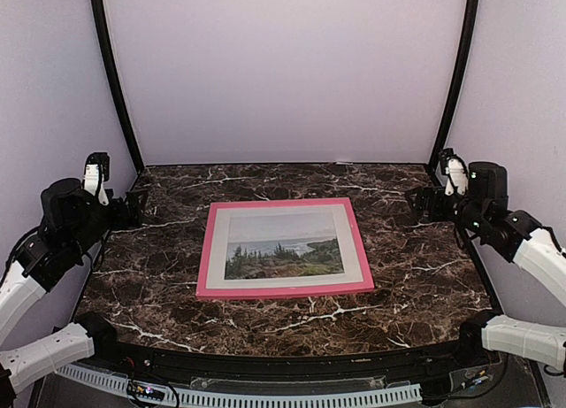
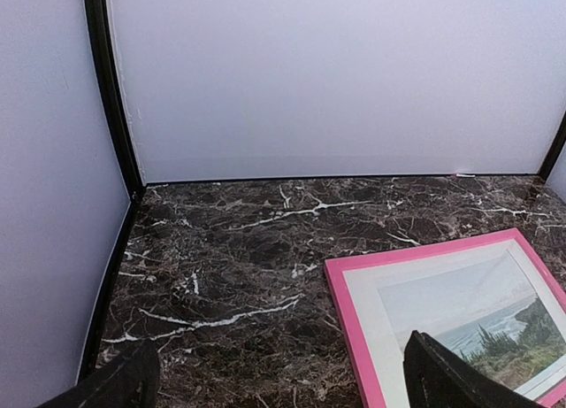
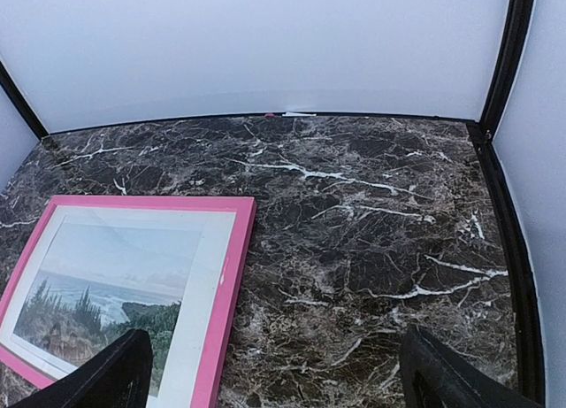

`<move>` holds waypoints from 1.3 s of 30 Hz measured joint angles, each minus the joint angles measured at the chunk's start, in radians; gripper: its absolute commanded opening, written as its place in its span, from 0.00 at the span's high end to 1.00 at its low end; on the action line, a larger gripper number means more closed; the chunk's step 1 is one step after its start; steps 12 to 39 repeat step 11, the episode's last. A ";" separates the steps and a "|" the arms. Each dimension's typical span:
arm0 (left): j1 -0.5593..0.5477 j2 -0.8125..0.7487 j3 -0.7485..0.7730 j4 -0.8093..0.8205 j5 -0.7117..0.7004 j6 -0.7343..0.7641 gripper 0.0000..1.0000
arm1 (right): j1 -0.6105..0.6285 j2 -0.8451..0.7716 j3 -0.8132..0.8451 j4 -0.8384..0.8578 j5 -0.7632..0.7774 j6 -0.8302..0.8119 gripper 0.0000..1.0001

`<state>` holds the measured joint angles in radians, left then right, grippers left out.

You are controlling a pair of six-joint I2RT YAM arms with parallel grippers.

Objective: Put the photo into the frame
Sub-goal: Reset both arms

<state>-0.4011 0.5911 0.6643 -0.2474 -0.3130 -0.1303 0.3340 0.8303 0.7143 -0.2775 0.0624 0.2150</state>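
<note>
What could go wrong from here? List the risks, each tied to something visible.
1. The photo shows through the white mat in the frame, which lies face up. Its back is hidden, so lifting it might let the layers drop out.
2. The left gripper and right gripper stand open at the sides of the marble table, apart from the frame. A low reach could shove its thin rail across the top.
</note>
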 measured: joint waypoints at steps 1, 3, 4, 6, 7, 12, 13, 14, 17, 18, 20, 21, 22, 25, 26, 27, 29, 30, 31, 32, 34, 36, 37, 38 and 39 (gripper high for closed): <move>0.000 -0.007 0.000 0.002 0.000 0.000 0.01 | 0.000 -0.005 0.000 0.001 0.000 -0.003 0.01; 0.000 -0.016 0.000 0.010 0.000 0.000 0.01 | 0.000 -0.014 0.000 0.002 -0.001 -0.009 0.01; 0.000 -0.017 0.000 0.013 0.000 0.000 0.01 | 0.000 -0.016 0.000 0.002 -0.001 -0.010 0.01; 0.000 -0.016 -0.001 0.014 0.000 0.000 0.01 | 0.000 -0.019 0.000 0.005 -0.001 -0.014 0.01; 0.000 -0.016 -0.002 0.014 0.000 0.000 0.01 | 0.000 -0.020 0.000 0.008 -0.002 -0.016 0.01; 0.000 -0.010 -0.007 0.014 0.001 0.000 0.01 | 0.000 -0.020 -0.001 0.012 -0.003 -0.017 0.01; 0.000 -0.010 -0.007 0.014 0.001 0.000 0.01 | 0.000 -0.020 -0.001 0.012 -0.003 -0.017 0.01; 0.000 -0.010 -0.007 0.014 0.001 0.000 0.01 | 0.000 -0.020 -0.001 0.012 -0.003 -0.017 0.01; 0.000 -0.010 -0.007 0.014 0.001 0.000 0.01 | 0.000 -0.020 -0.001 0.012 -0.003 -0.017 0.01; 0.000 -0.010 -0.007 0.014 0.001 0.000 0.01 | 0.000 -0.020 -0.001 0.012 -0.003 -0.017 0.01; 0.000 -0.010 -0.007 0.014 0.001 0.000 0.01 | 0.000 -0.020 -0.001 0.012 -0.003 -0.017 0.01; 0.000 -0.010 -0.007 0.014 0.001 0.000 0.01 | 0.000 -0.020 -0.001 0.012 -0.003 -0.017 0.01; 0.000 -0.010 -0.007 0.014 0.001 0.000 0.01 | 0.000 -0.020 -0.001 0.012 -0.003 -0.017 0.01; 0.000 -0.010 -0.007 0.014 0.001 0.000 0.01 | 0.000 -0.020 -0.001 0.012 -0.003 -0.017 0.01; 0.000 -0.010 -0.007 0.014 0.001 0.000 0.01 | 0.000 -0.020 -0.001 0.012 -0.003 -0.017 0.01; 0.000 -0.010 -0.007 0.014 0.001 0.000 0.01 | 0.000 -0.020 -0.001 0.012 -0.003 -0.017 0.01; 0.000 -0.010 -0.007 0.014 0.001 0.000 0.01 | 0.000 -0.020 -0.001 0.012 -0.003 -0.017 0.01; 0.000 -0.010 -0.007 0.014 0.001 0.000 0.01 | 0.000 -0.020 -0.001 0.012 -0.003 -0.017 0.01; 0.000 -0.010 -0.007 0.014 0.001 0.000 0.01 | 0.000 -0.020 -0.001 0.012 -0.003 -0.017 0.01; 0.000 -0.010 -0.007 0.014 0.001 0.000 0.01 | 0.000 -0.020 -0.001 0.012 -0.003 -0.017 0.01; 0.000 -0.010 -0.007 0.014 0.001 0.000 0.01 | 0.000 -0.020 -0.001 0.012 -0.003 -0.017 0.01; 0.000 -0.010 -0.007 0.014 0.001 0.000 0.01 | 0.000 -0.020 -0.001 0.012 -0.003 -0.017 0.01; 0.000 -0.010 -0.007 0.014 0.001 0.000 0.01 | 0.000 -0.020 -0.001 0.012 -0.003 -0.017 0.01; 0.000 -0.010 -0.007 0.014 0.001 0.000 0.01 | 0.000 -0.020 -0.001 0.012 -0.003 -0.017 0.01; 0.000 -0.010 -0.007 0.014 0.001 0.000 0.01 | 0.000 -0.020 -0.001 0.012 -0.003 -0.017 0.01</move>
